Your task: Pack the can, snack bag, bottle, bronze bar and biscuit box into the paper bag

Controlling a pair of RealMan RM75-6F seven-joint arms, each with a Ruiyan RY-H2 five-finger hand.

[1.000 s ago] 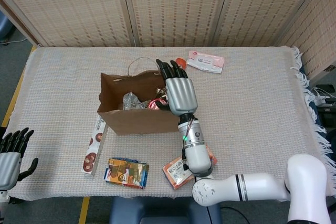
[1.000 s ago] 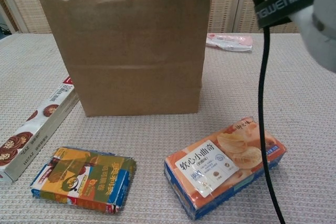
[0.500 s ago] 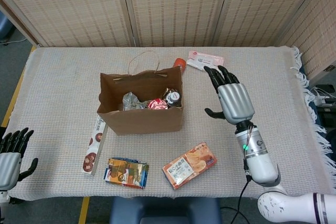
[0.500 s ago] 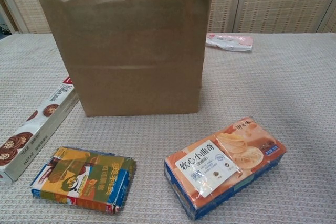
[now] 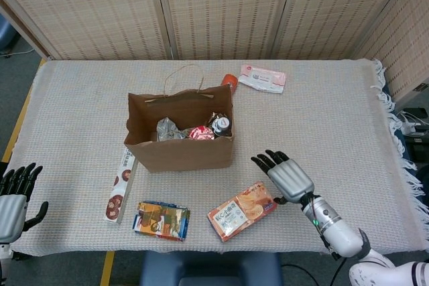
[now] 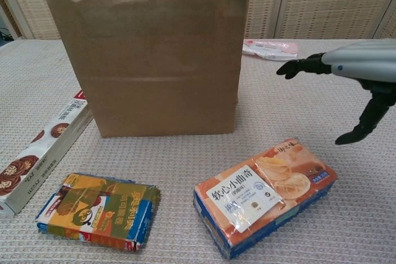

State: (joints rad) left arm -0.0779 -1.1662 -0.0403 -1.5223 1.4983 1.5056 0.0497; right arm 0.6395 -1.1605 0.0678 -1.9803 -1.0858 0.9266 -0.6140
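From the head view we see our right hand (image 5: 285,175) low over the counter (image 5: 335,118), fingers spread and holding nothing. 1 second ago it was reaching into the paper bag (image 5: 179,132); half a second ago it had lifted clear, up beside the pink packet (image 5: 263,78). Now it has swung down, and the biscuit box (image 5: 241,210) lies just beside it on its left, slightly nearer us. The bag stands ahead and to the left of this hand, well apart, and inside we make out a crinkled silver wrapper, a red can top (image 5: 200,132) and a dark bottle cap (image 5: 220,124). The bronze-patterned pack (image 5: 161,220) and a long cookie box (image 5: 119,186) lie further left still. Our left hand (image 5: 15,199) hangs off the counter's edge, fingers apart, empty.

From the chest view the right hand (image 6: 352,81) hovers above and to the right of the biscuit box (image 6: 265,195), fingers extended, thumb hanging down, not touching it. The paper bag (image 6: 148,54) stands upright to its left.

We judge the last drop finished and the biscuit box the next pick, with the bronze-patterned pack (image 6: 99,209) still waiting.
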